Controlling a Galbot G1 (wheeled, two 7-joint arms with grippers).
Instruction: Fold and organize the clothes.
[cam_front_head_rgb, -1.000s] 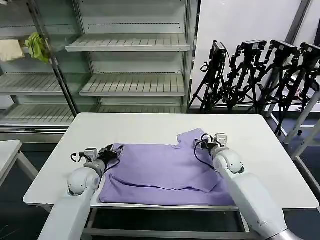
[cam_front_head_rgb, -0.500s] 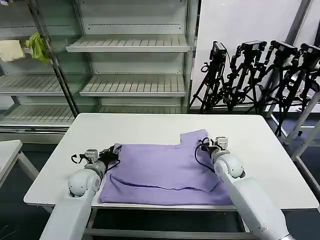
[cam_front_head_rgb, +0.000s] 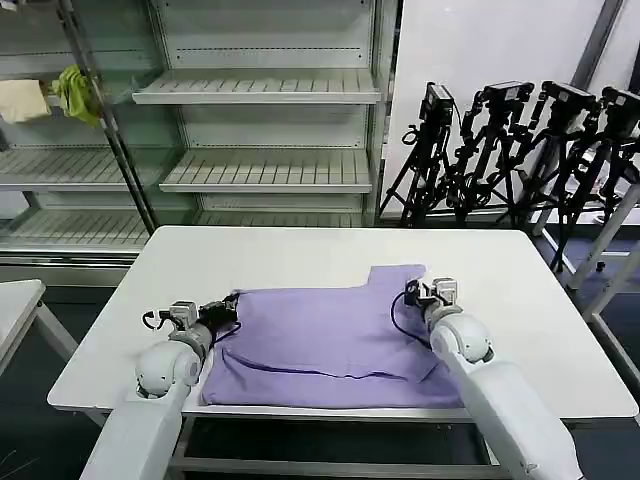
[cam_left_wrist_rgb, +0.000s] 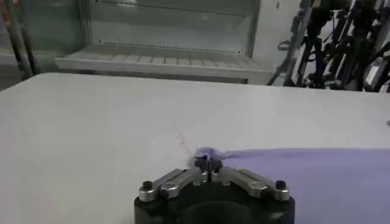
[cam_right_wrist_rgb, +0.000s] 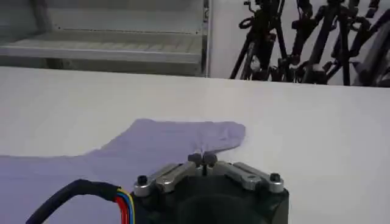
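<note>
The lavender T-shirt (cam_front_head_rgb: 335, 340) lies spread across the near half of the white table (cam_front_head_rgb: 300, 250), its body already doubled over once so that a fold line runs across it close to the table's front edge, and one sleeve juts out toward the table's far side on the robot's right. Both arms work at the shirt's two ends, probably because a soft, limp garment keeps a straight edge only when it is drawn taut from two points at once. The left gripper (cam_front_head_rgb: 222, 308) sits low at the shirt's left far corner, and in the left wrist view its fingers are pinched together on a small tuft of purple cloth (cam_left_wrist_rgb: 206, 157), so it is clenched on the T-shirt (cam_left_wrist_rgb: 317, 176), with the rest of the fabric trailing away over the table (cam_left_wrist_rgb: 91, 122) toward the other arm. The right gripper (cam_front_head_rgb: 416, 293) rests at the shirt's right side, just below the protruding sleeve; in the right wrist view its fingertips (cam_right_wrist_rgb: 204, 159) meet over the fabric and seem to hold an edge of the T-shirt (cam_right_wrist_rgb: 164, 143), with the sleeve lying just beyond them on the table (cam_right_wrist_rgb: 317, 140). With both corners held low against the table, the shirt stays flat and smooth between the grippers, which I judge suits a next fold of the far edge toward the front edge. The grips look shallow, so a corner could slip free.
</note>
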